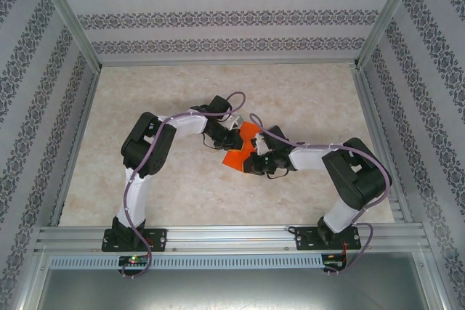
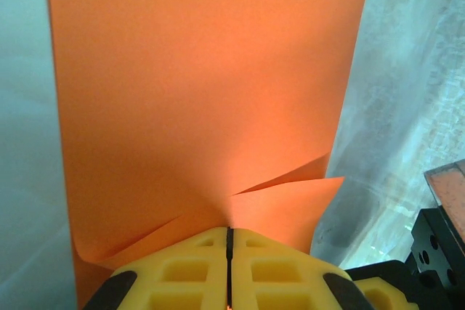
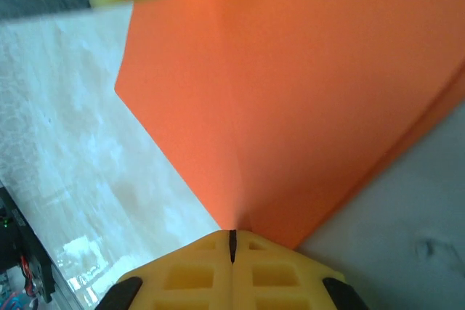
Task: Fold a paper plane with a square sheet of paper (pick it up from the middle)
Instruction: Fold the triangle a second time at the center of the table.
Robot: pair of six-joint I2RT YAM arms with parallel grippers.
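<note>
Top view: both arms are bent inward and meet near the middle of the beige marbled worktop [image 1: 305, 99], with the thin bright orange-red sheet of paper [image 1: 238, 153] between them. The left gripper [image 1: 231, 136] sits at the far-left side of the sheet, the right gripper [image 1: 256, 157] at its near-right side, the two close together. Left wrist view: the left gripper [image 2: 229, 231] has its yellow fingers pressed together, only a hairline seam between them, pinching the near edge of the paper [image 2: 203, 107]; two small folded flaps overlap just above the pinch point and the rest of the sheet runs flat away from the camera. Right wrist view: the right gripper [image 3: 232, 236] is likewise clamped tight on the paper [image 3: 305, 107] at a pointed corner, and a straight crease runs up from the pinch. Whether the sheet touches the worktop cannot be told.
</note>
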